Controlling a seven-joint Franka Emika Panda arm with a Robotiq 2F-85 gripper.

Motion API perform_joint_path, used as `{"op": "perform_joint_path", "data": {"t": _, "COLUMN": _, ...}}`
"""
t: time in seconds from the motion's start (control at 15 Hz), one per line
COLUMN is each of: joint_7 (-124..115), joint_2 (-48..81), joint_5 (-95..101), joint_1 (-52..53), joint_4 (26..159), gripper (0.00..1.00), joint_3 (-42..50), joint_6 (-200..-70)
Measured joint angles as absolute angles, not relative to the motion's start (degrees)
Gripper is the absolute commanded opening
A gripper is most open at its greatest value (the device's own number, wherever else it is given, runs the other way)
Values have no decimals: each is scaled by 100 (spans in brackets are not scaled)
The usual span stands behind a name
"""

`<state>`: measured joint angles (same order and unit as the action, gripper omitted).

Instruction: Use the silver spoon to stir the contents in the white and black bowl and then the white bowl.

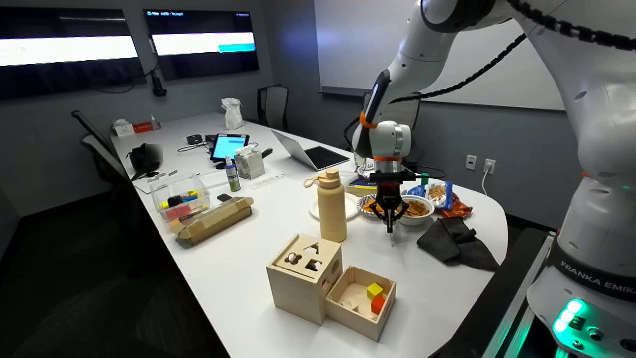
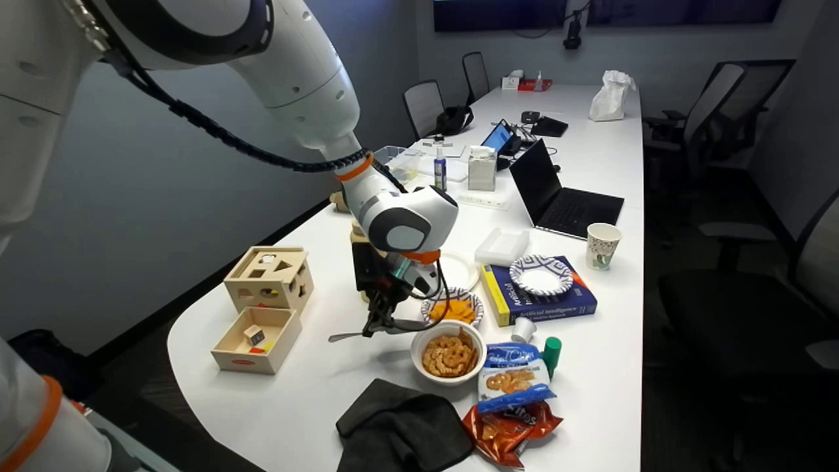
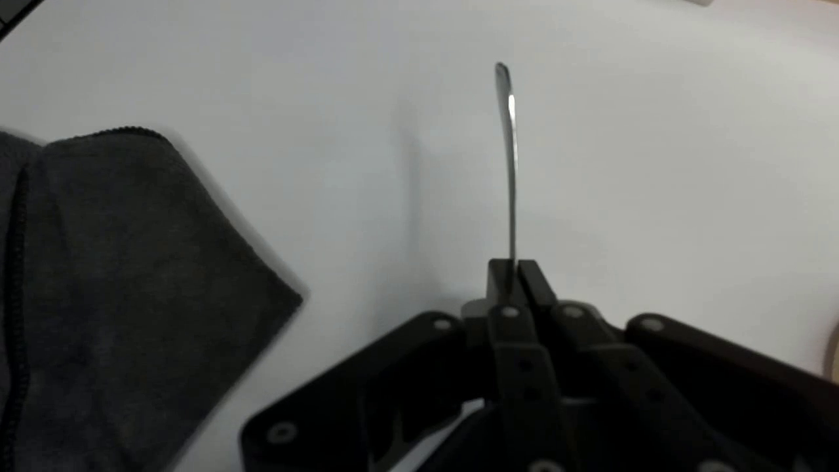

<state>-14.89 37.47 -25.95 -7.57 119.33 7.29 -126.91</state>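
Grey-walled meeting room around me, with a long white counter (image 2: 593, 419); a white robot arm (image 2: 308, 88) leans over its rounded end. Its black jaws are pinched tight on a silver spoon (image 2: 343, 337), held above the counter. Roughly midway between the counter's long edges sit the white bowl (image 2: 452, 381), filled with orange-brown snacks (image 2: 449, 357), and just beside it the white and black bowl (image 2: 467, 295), patterned, holding yellow-orange chips (image 2: 462, 311). Dark cloth (image 2: 400, 426) lies near the rounded end; toward one long edge stands a wooden shape box (image 1: 298, 293), snack bags (image 2: 514, 383) toward the other.
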Motion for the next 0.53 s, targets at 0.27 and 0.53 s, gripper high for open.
{"op": "perform_joint_path", "data": {"t": 0.27, "joint_7": -1497, "joint_2": 3950, "joint_5": -2594, "joint_1": -901, "joint_4": 11653, "gripper": 1, "joint_3": 756, "joint_6": -12692}}
{"op": "perform_joint_path", "data": {"t": 0.53, "joint_7": -1545, "joint_2": 4133, "joint_5": -2587, "joint_1": -967, "joint_4": 11365, "gripper": 1, "joint_3": 802, "joint_6": -12692}}
